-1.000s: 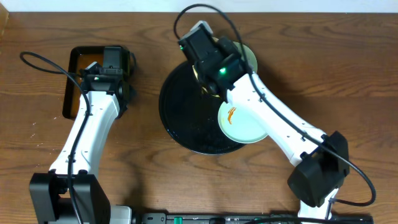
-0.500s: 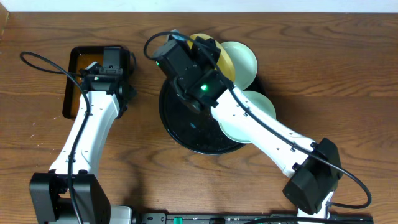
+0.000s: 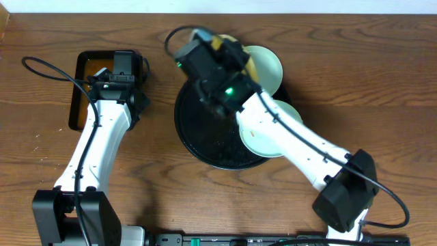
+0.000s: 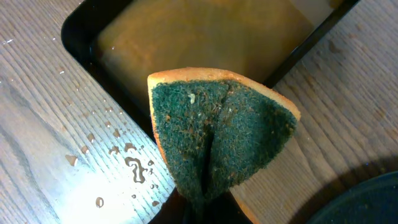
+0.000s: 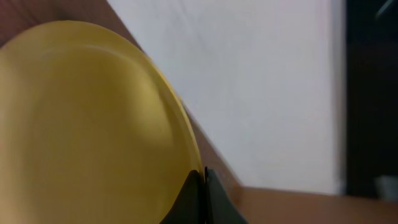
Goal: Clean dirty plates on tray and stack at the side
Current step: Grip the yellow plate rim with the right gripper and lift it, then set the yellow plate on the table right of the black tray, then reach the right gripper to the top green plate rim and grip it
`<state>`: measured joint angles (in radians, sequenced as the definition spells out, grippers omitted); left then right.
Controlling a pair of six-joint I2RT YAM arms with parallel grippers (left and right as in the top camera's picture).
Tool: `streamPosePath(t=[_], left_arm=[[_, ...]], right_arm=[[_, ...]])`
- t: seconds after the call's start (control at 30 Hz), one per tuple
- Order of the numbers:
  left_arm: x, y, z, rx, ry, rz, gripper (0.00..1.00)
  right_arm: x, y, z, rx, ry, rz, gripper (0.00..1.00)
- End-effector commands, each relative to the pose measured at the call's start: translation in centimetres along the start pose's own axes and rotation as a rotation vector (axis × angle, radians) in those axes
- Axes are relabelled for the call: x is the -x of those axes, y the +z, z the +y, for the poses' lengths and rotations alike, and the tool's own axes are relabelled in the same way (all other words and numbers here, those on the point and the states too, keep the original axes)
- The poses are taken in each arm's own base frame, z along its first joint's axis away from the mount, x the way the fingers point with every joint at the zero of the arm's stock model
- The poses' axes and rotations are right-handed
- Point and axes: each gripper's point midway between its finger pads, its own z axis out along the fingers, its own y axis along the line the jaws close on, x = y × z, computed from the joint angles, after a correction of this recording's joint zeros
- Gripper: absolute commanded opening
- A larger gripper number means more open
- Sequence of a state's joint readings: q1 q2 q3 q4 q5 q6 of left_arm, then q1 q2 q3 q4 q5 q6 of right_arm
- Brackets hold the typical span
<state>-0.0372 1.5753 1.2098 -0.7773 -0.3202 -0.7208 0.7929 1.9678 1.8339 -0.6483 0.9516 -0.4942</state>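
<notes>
The right gripper (image 5: pixel 200 190) is pinching the rim of the yellow plate (image 5: pixel 93 124), its jaws clamped tight on the edge. In the wrist view the plate is filling the left half of the picture, and its visible face is looking clean. From overhead, the right arm is reaching across the tray (image 3: pixel 205 130) and holding this plate up over the tray's far edge.

Two more plates are lying below. The far mint plate (image 3: pixel 272 65) is sitting at the tray's far right rim, just beside the yellow one – whether it is resting on the tray or on the table (image 3: pixel 382 82) I cannot tell. The near mint plate (image 3: pixel 263 142) is lying on the right side of the tray, partly under the arm, showing a small orange-brown smear near its left edge.

The left gripper (image 4: pixel 202 211) is squeezing a sponge (image 4: pixel 224 130), jaws closed on its lower end so that the green scrubbing face is folding along the middle. The sponge is hanging over the near rim of the pan (image 3: pixel 74 96) of brownish liquid, well apart from the tray. Water drops (image 4: pixel 134 168) are lying on the wood beside the pan.
</notes>
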Motion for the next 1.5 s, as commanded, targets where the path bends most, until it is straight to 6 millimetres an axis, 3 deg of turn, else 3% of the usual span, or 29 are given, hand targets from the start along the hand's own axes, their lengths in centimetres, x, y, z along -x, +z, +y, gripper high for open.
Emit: streamPosePath(t=[0.0, 0.17, 0.37, 0.53, 0.67, 0.8, 0.93, 1.0, 1.03, 1.13, 1.23, 1.37, 1.47], left_arm=[[1.0, -0.5, -0.1, 0.002, 0.001, -0.03, 0.08], [0.9, -0.4, 0.0, 0.003, 0.002, -0.029, 0.08], [1.0, -0.4, -0.1, 0.0, 0.0, -0.032, 0.08], [1.1, -0.4, -0.2, -0.004, -0.002, -0.036, 0.08], [1.2, -0.4, -0.3, -0.008, -0.004, -0.04, 0.08], [1.3, -0.4, -0.4, -0.011, -0.007, -0.044, 0.08], [1.4, -0.4, -0.5, -0.016, -0.009, -0.048, 0.08], [1.4, -0.4, -0.5, -0.016, -0.009, -0.048, 0.08], [1.4, -0.4, -0.5, -0.016, -0.009, -0.048, 0.08], [1.4, -0.4, -0.5, -0.016, -0.009, -0.048, 0.08], [1.4, -0.4, -0.5, -0.016, -0.009, -0.048, 0.08], [1.4, -0.4, -0.5, -0.017, -0.013, -0.048, 0.08], [1.4, -0.4, -0.5, -0.016, -0.013, -0.047, 0.08]], right_arm=[[-2.0, 2.3, -1.9, 0.077, 0.284, 0.035, 0.01], [-7.4, 7.0, -2.5, 0.235, 0.524, 0.174, 0.01], [-14.2, 12.2, -5.4, 0.383, 0.846, 0.29, 0.01], [-18.6, 14.5, -7.7, 0.567, 1.061, 0.284, 0.01], [-23.0, 15.5, -9.8, 0.57, 1.157, 0.324, 0.01], [-25.6, 15.6, -10.0, 0.558, 1.185, 0.388, 0.01], [-25.9, 15.3, -9.2, 0.578, 1.178, 0.421, 0.03], [-25.4, 15.1, -8.6, 0.596, 1.167, 0.424, 0.13], [-24.9, 14.9, -8.3, 0.612, 1.163, 0.418, 0.23], [-22.4, 14.1, -7.0, 0.69, 1.144, 0.377, 0.58], [-19.7, 13.2, -5.7, 0.753, 1.11, 0.335, 0.82], [-15.6, 12.4, -2.8, 0.812, 1.035, 0.284, 0.89], [-12.6, 12.6, 0.3, 0.856, 0.985, 0.253, 0.99]])
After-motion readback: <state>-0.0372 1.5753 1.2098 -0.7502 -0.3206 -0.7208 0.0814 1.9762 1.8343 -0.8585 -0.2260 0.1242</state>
